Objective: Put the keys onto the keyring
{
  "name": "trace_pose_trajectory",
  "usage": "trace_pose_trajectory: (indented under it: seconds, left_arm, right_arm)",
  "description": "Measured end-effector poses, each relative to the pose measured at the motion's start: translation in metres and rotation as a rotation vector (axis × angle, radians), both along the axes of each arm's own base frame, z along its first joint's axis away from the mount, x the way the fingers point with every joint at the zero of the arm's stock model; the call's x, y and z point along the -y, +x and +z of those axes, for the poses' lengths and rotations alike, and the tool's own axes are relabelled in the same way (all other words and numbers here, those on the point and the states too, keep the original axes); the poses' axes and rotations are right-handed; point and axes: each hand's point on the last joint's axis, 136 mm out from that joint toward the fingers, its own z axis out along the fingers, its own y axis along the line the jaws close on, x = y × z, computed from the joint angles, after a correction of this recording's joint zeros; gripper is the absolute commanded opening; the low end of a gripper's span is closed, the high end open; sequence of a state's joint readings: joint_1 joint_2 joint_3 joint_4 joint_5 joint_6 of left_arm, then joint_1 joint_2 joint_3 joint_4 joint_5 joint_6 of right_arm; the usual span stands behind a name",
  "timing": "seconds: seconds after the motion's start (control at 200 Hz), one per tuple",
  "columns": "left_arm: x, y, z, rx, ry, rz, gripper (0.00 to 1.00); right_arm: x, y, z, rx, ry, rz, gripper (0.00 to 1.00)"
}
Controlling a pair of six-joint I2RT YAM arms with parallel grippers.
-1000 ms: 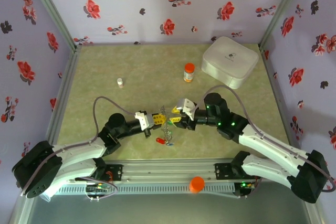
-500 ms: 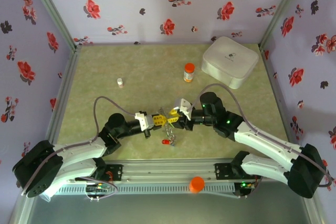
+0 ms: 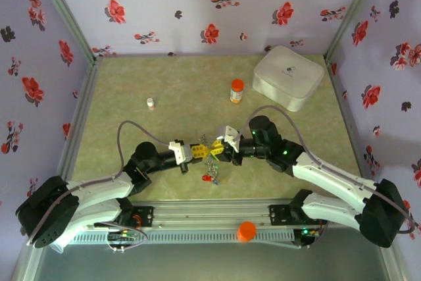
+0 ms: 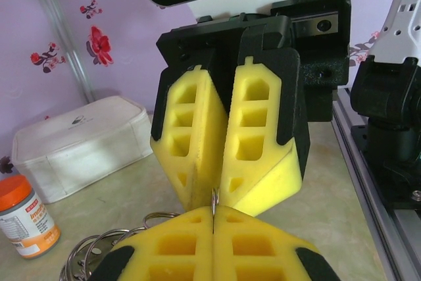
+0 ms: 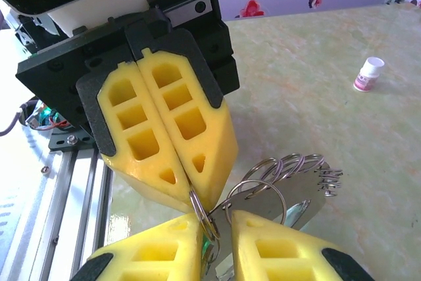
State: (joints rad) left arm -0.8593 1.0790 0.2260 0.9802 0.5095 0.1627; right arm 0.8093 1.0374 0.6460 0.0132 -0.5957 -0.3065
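Observation:
Both grippers meet tip to tip above the table's near middle. My left gripper (image 3: 199,150) (image 4: 214,214) is shut, pinching the keyring (image 4: 214,197) (image 5: 200,212), a thin silver split ring. Several more rings and flat metal keys (image 5: 302,192) (image 3: 210,158) hang from it. A red tag (image 3: 207,178) dangles low and a green tag (image 5: 206,247) shows between my right fingers. My right gripper (image 3: 219,152) (image 5: 216,218) faces the left one. Its yellow pads stand a narrow gap apart around the ring and a key blade. They are not pressed together.
An orange-capped bottle (image 3: 237,90) (image 4: 23,218) and a white box (image 3: 288,77) (image 4: 79,139) stand at the back right. A small white vial (image 3: 150,103) (image 5: 367,74) sits at the back left. The metal rail (image 3: 210,218) with an orange cap (image 3: 247,230) runs along the near edge.
My right gripper has stayed at the left gripper's tips and its jaws have narrowed. The hanging red tag swung slightly right. The left gripper stayed shut and hardly moved.

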Motion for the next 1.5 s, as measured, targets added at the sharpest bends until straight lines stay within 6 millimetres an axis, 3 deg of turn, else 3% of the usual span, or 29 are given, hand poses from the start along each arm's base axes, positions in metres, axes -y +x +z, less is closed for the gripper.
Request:
trace_pose_trajectory:
  seconds: [0.195,0.26,0.36,0.495,0.72,1.11,1.31,1.355,1.4,1.455,1.5]
  left_arm:
    - [0.0,0.001,-0.001,-0.002,0.002,0.002,0.0]
    - [0.0,0.001,-0.001,-0.005,0.004,0.003,0.22]
    - [0.0,0.003,-0.003,-0.002,0.012,0.014,0.23]
    - [-0.001,0.006,-0.009,-0.007,0.077,0.029,0.21]
    - [-0.001,0.008,0.007,0.028,0.136,0.041,0.2]
    - [0.002,0.007,-0.006,-0.011,0.223,0.012,0.19]
    - [0.005,0.004,-0.012,-0.019,0.244,-0.01,0.0]
    - [0.005,0.004,-0.012,-0.022,0.245,-0.009,0.0]
    - [0.005,0.004,-0.012,-0.016,0.245,-0.011,0.0]
    - [0.005,0.004,-0.011,-0.014,0.244,-0.012,0.0]
    - [0.005,0.004,-0.01,-0.01,0.241,-0.011,0.0]
  right_arm:
    - [0.0,-0.002,-0.003,0.0,-0.009,0.011,0.01]
    - [0.0,-0.002,-0.003,0.004,-0.01,0.014,0.0]
    - [0.002,-0.003,-0.006,-0.002,-0.032,0.019,0.0]
    - [0.006,-0.006,-0.006,-0.003,-0.09,0.034,0.0]
    - [0.008,-0.003,0.005,0.068,-0.217,0.062,0.0]
    - [0.005,-0.008,0.002,0.153,-0.395,0.13,0.0]
    - [0.002,-0.007,-0.003,0.18,-0.444,0.141,0.0]
    - [0.002,-0.006,-0.003,0.183,-0.448,0.138,0.0]
    - [0.003,-0.006,-0.003,0.185,-0.45,0.137,0.07]
    - [0.003,-0.006,-0.001,0.185,-0.444,0.132,0.23]
    - [0.003,-0.006,0.003,0.181,-0.419,0.119,0.29]
